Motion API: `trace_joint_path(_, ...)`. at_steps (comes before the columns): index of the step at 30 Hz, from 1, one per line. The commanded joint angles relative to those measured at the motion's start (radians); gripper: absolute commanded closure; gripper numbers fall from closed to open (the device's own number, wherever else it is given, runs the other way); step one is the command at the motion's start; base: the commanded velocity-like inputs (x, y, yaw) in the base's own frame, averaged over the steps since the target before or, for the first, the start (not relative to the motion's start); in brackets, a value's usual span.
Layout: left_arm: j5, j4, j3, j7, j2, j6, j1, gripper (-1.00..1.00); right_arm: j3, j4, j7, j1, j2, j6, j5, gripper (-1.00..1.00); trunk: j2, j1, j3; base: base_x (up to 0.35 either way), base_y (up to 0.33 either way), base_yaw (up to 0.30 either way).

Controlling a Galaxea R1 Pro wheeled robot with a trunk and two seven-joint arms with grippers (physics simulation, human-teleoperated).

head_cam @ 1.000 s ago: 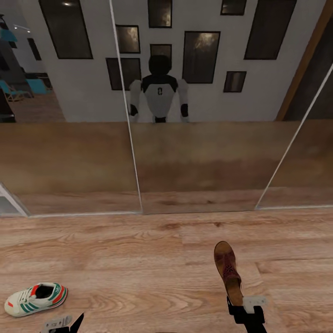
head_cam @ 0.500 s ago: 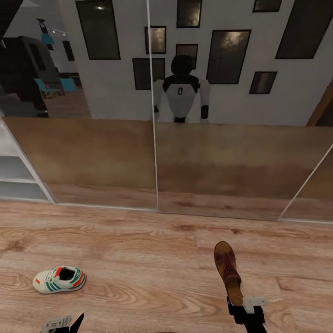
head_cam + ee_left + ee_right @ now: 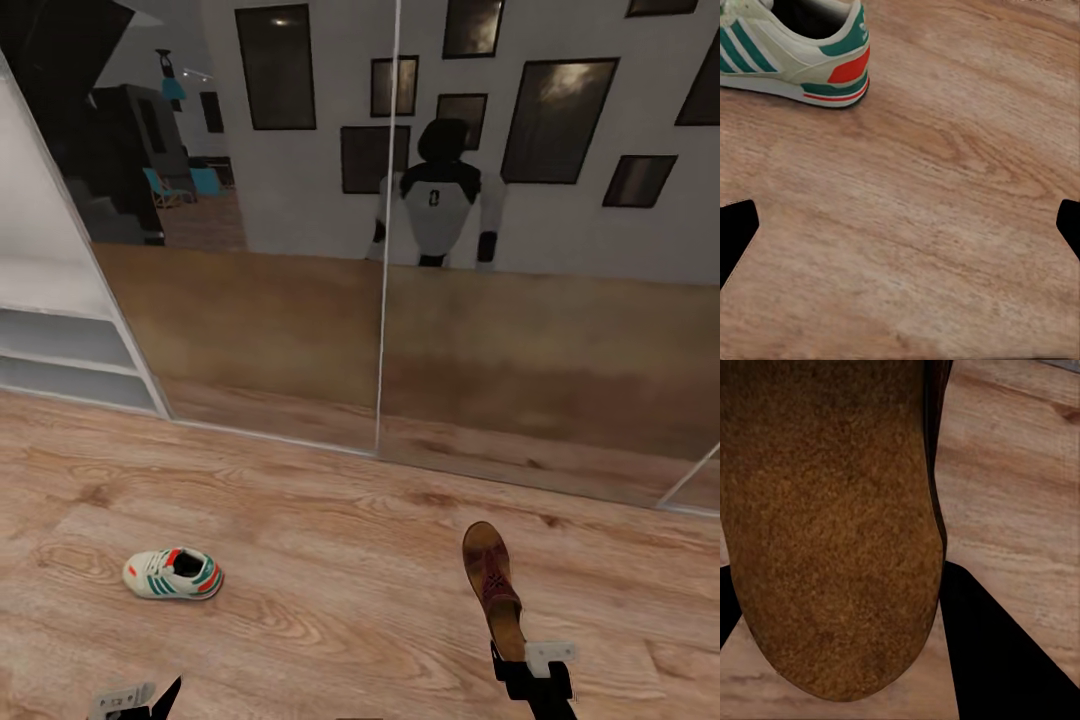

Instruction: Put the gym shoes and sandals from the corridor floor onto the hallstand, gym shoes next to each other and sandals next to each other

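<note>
One white gym shoe [image 3: 172, 574] with green stripes lies on its sole on the corridor floor [image 3: 330, 560] at the lower left; its heel [image 3: 832, 60] shows beyond my left gripper [image 3: 900, 232], which hangs open over bare planks. My left gripper [image 3: 140, 697] sits at the head view's bottom edge. My right gripper [image 3: 515, 655] is shut on the heel end of a dark brown sandal [image 3: 493, 585], held above the floor and pointing away from me. The sandal's brown surface [image 3: 825, 525] looms close between the black fingers [image 3: 1005, 660]. The other shoe and sandal are out of view.
White shelving [image 3: 60, 340] with two open levels and a white panel above, apparently the hallstand, stands at the far left. Mirrored sliding doors [image 3: 450, 330] span the wall ahead and reflect the robot [image 3: 435, 195] and framed pictures.
The camera has swung left, so the whole picture shifted right: the white shelving came into view and the gym shoe sits farther right and farther off. The held sandal and both grippers keep their places.
</note>
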Motion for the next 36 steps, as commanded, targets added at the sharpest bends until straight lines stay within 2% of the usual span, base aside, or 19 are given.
trace_joint_path(1,-0.011,0.001,0.009,-0.005,-0.001,-0.006,-0.001,-1.00,-0.008,0.001,-0.002,0.000,0.000,-0.003,0.008,1.00,0.000,0.000,-0.001,0.000,0.000,0.277)
trace_joint_path(36,-0.011,0.001,0.009,-0.005,-0.001,-0.006,-0.001,-1.00,-0.008,0.000,-0.001,0.000,0.000,-0.003,0.008,1.00,0.000,0.000,-0.001,0.000,0.000,0.277)
